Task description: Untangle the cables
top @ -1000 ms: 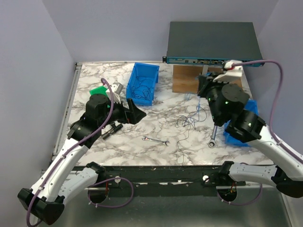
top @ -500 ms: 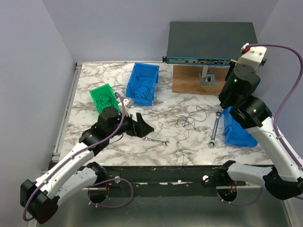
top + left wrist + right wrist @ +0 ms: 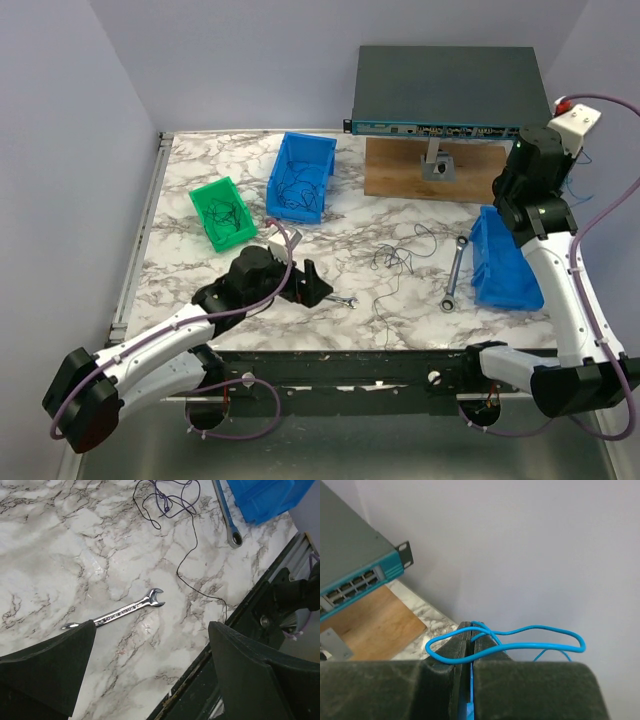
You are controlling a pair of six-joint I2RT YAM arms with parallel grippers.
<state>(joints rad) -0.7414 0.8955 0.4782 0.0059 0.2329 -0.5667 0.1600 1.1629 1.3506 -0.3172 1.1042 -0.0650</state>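
Pinching a loop of thin bright blue wire (image 3: 540, 627) between fully closed jaws, the right gripper (image 3: 469, 630) had moved from over the heap to the far right, high beside the wall. The left gripper (image 3: 151, 630), spread wide and holding nothing, had swung in low over the small silver wrench (image 3: 127, 611). The tangle of thin dark cables (image 3: 400, 258) lay mid-way along the marbled white counter (image 3: 200, 170). One strand seemed drawn out, while the rest looked knotted.
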